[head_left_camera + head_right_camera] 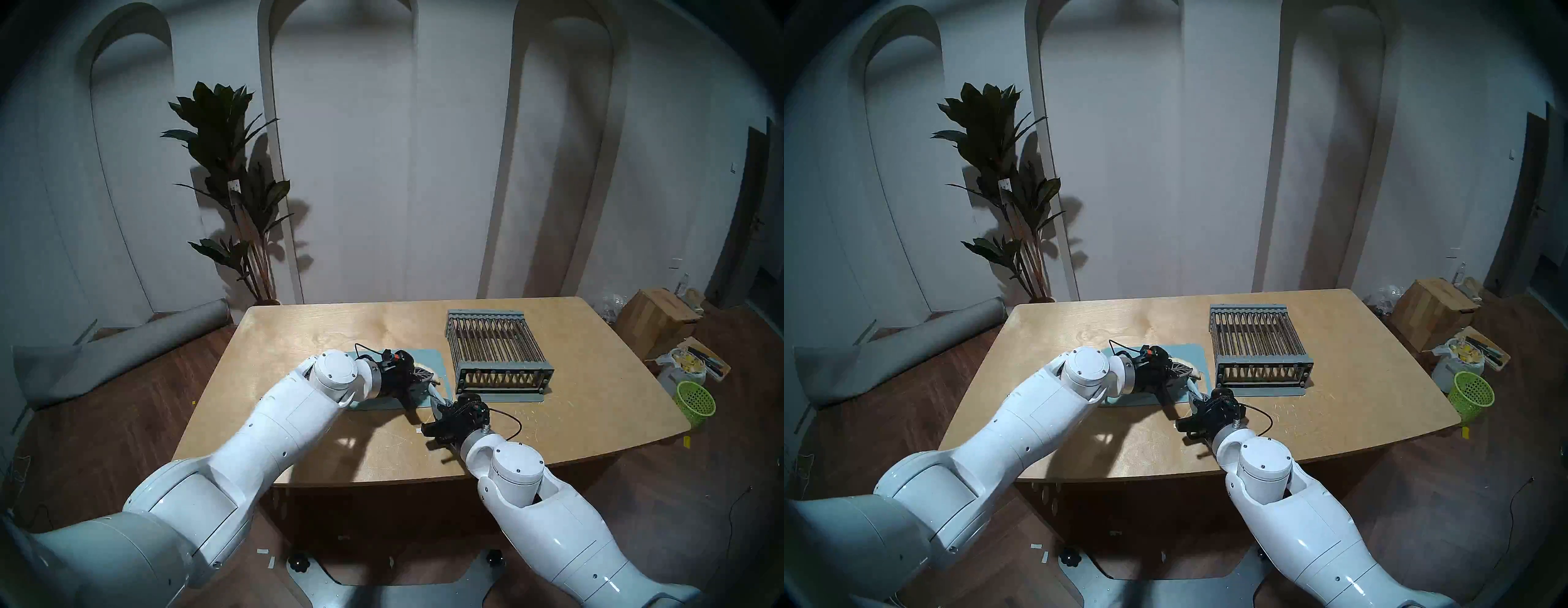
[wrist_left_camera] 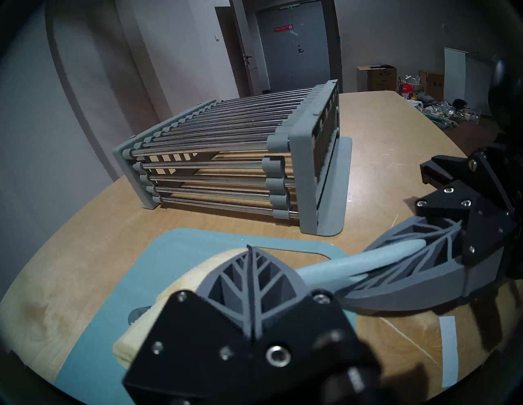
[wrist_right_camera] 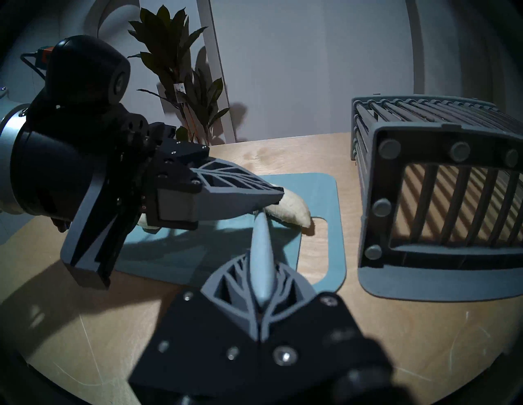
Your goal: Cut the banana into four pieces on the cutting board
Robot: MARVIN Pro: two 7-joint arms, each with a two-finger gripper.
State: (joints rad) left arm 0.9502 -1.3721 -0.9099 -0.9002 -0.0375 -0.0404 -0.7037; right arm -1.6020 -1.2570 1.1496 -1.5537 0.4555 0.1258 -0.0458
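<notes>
The pale peeled banana lies on the blue-grey cutting board, one end by the handle slot. My left gripper is shut, and its joined fingertips sit on top of the banana near its handle-slot end, hiding that stretch. My right gripper is shut on a pale blue knife, at the board's near right corner. The knife points across the board, and its far end meets the banana beside the left fingertips. I cannot tell whether the banana is cut there.
A grey slatted wire rack stands on the wooden table, right of the board and close to the right gripper. On the floor to the right are a green basket and boxes.
</notes>
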